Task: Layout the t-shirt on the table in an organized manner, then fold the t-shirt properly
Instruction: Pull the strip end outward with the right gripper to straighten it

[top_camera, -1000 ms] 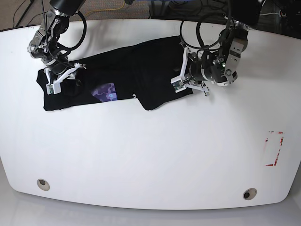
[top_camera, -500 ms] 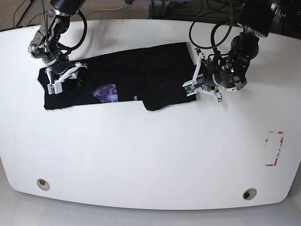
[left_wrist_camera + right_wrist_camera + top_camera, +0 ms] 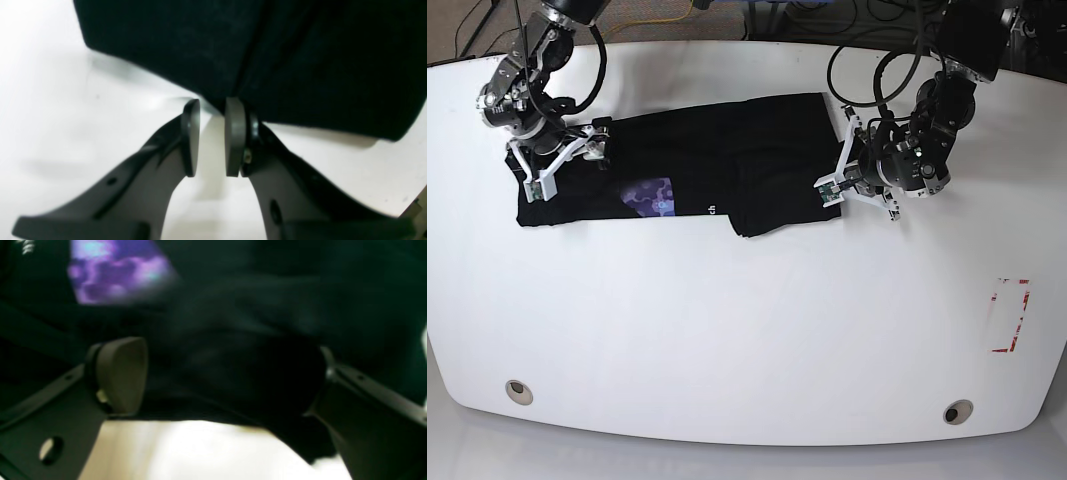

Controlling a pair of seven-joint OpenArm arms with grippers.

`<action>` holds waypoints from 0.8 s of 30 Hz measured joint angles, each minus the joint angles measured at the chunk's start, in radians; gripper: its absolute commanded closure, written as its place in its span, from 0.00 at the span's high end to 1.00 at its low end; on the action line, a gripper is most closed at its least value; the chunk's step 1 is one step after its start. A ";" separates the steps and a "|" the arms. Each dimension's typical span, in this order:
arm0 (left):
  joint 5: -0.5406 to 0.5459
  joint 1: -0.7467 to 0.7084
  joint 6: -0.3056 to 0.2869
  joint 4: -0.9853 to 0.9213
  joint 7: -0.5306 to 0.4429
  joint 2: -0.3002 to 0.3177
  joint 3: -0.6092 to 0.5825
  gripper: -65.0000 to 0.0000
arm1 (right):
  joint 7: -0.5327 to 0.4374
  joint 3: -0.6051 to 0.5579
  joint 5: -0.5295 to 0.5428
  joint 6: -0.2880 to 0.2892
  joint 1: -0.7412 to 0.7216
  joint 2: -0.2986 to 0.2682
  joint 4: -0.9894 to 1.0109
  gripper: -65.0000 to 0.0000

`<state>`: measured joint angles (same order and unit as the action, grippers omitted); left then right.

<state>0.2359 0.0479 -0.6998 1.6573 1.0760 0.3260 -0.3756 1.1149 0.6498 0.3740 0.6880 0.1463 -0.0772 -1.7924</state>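
The black t-shirt (image 3: 727, 150) lies stretched sideways across the far part of the white table (image 3: 727, 330), with a purple print patch (image 3: 649, 195) facing up. My left gripper (image 3: 835, 165) is at the shirt's right edge. In the left wrist view its jaws (image 3: 212, 110) are nearly together and pinch the fabric (image 3: 233, 43) at the tips. My right gripper (image 3: 565, 165) is over the shirt's left end. In the right wrist view it (image 3: 223, 350) is wide open, straddling bunched fabric (image 3: 233, 316) next to the purple print (image 3: 113, 273).
A red-outlined rectangle mark (image 3: 1010, 315) is near the table's right edge. Two grey grommet holes (image 3: 519, 390) (image 3: 957, 411) sit near the front edge. Cables hang behind the far edge of the table.
My left gripper pulled the shirt's right end to the right, stretching it out, then held still. My right gripper shifted slightly up and opened, and the shirt's left end moved with it.
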 measured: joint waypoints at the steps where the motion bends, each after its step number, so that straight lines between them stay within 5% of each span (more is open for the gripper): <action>1: -0.003 0.000 0.000 0.001 0.001 -0.005 0.002 0.17 | 0.014 0.000 0.009 0.004 -0.002 0.000 -0.021 0.99; 9: -0.010 0.000 0.001 0.080 0.012 -0.022 0.004 0.17 | 0.130 0.071 0.151 0.013 -0.069 0.011 -0.111 0.99; 17: 0.001 -0.001 0.002 0.162 0.007 -0.074 0.045 0.17 | 0.251 0.225 0.143 0.009 -0.159 -0.003 -0.076 0.99; 24: 0.058 -0.003 0.003 0.169 0.020 -0.101 0.117 0.17 | 0.240 0.242 0.170 0.010 -0.217 -0.087 0.069 0.99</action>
<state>0.2943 0.0444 -0.6971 1.8267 1.0958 0.2253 -0.2588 1.3552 0.8921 0.5438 0.6975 -0.0704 -0.1638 -1.7237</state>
